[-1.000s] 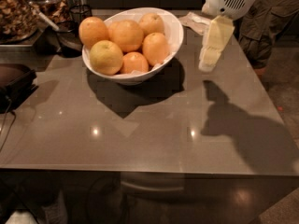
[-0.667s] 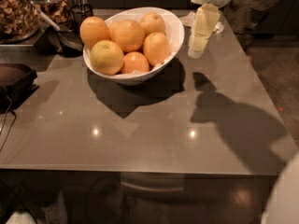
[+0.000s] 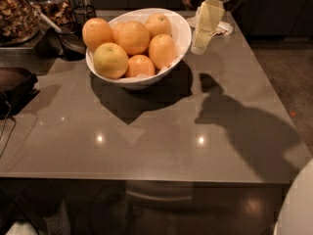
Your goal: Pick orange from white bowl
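The white bowl (image 3: 182,32) stands at the back middle of the grey table (image 3: 146,131) and holds several round fruits. The orange (image 3: 133,37), the largest and pale-skinned, lies in the middle of the pile. A yellowish-green fruit (image 3: 110,59) and a small deep-orange fruit (image 3: 140,65) lie in front of it. My gripper (image 3: 199,47), white with pale yellow tips, hangs just right of the bowl's rim, beside the pile and apart from the orange.
A crumpled white paper (image 3: 222,27) lies behind the gripper. A container of brown bits (image 3: 17,13) and dark utensils (image 3: 68,38) stand at the back left. A black device (image 3: 17,87) sits at the left edge. A white robot part (image 3: 298,209) shows at bottom right.
My gripper has moved left and slightly back, from over the table's right side to just beside the bowl's right rim. The bowl and the fruits have not moved.
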`<state>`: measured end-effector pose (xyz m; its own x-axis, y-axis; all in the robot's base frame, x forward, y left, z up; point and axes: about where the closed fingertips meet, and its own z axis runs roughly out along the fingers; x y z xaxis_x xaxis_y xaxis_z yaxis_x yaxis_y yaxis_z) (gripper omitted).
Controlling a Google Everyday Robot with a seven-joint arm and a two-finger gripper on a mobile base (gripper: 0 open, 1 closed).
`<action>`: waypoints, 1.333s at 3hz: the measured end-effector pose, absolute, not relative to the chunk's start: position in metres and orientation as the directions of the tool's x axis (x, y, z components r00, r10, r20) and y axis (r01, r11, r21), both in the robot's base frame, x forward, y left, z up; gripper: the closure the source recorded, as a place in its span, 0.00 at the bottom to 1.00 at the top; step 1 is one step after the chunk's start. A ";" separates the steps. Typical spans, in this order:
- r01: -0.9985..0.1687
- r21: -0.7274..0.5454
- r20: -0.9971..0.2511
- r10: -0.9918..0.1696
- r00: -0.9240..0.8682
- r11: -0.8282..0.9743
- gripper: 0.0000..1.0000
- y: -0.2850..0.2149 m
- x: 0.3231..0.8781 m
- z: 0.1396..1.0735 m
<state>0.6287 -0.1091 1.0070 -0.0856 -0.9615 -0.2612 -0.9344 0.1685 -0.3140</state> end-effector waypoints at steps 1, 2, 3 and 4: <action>-0.922 -0.376 -0.272 -0.962 0.018 0.089 0.00 -0.076 0.649 1.019; -0.914 -0.407 -0.234 -0.968 0.094 0.009 0.00 -0.045 0.666 1.023; -0.909 -0.416 -0.241 -0.965 0.099 0.011 0.00 -0.041 0.669 1.024; -0.909 -0.416 -0.241 -0.965 0.099 0.011 0.00 -0.041 0.669 1.024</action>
<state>0.6691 -0.0408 1.0238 0.0986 -0.9655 -0.2411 -0.9095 0.0109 -0.4157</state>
